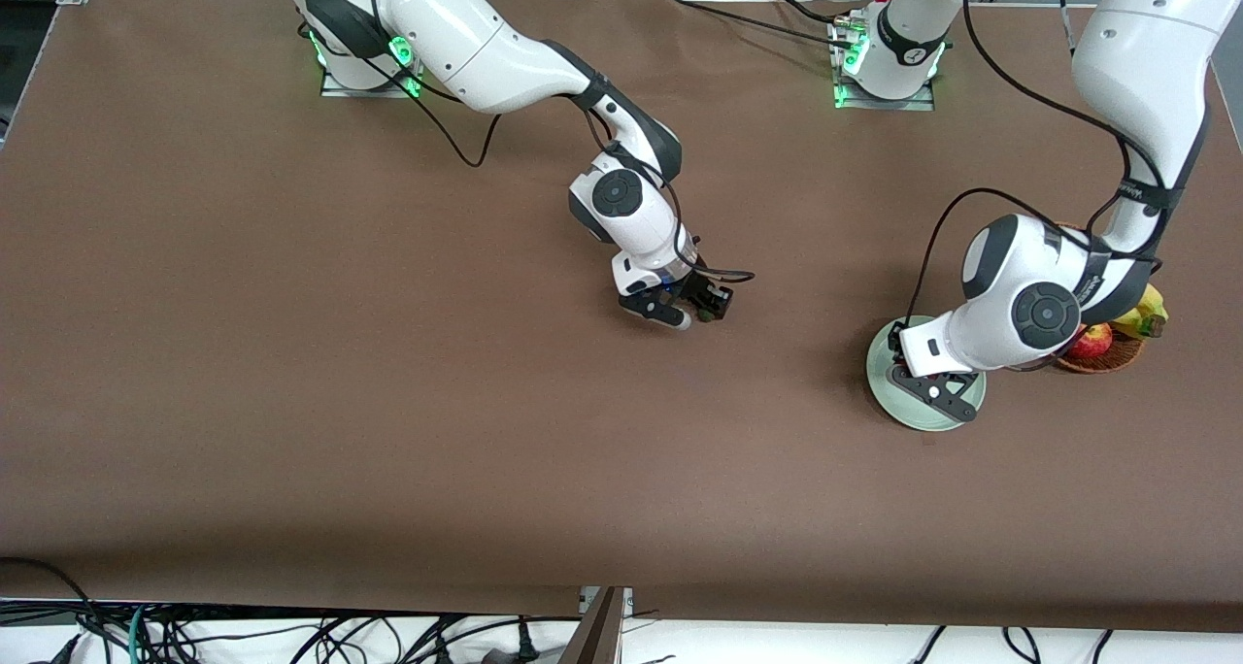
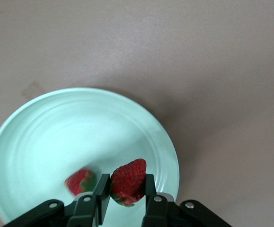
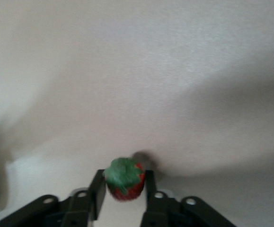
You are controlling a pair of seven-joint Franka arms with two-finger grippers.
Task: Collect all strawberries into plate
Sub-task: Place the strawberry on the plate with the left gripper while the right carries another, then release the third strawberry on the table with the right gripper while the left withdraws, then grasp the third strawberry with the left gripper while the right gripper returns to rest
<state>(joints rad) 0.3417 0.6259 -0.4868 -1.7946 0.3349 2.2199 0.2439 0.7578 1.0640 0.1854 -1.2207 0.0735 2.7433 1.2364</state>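
Strawberries: our left tool (image 2: 123, 191) clamps one (image 2: 127, 182) over the plate (image 2: 42, 137); release next. Right tool (image 3: 122, 189) grips another (image 3: 124, 179).

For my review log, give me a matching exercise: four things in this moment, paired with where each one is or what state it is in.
Things:
1. left claw
2. right claw
3. loose strawberry
4. apple

Places or states:
A. lying on the mint-green plate
B. in the wicker basket, beside the bananas
C. over the plate, shut on a strawberry
D. over bare table, fingers around a strawberry

Pairs: 1-C, 2-D, 3-A, 4-B
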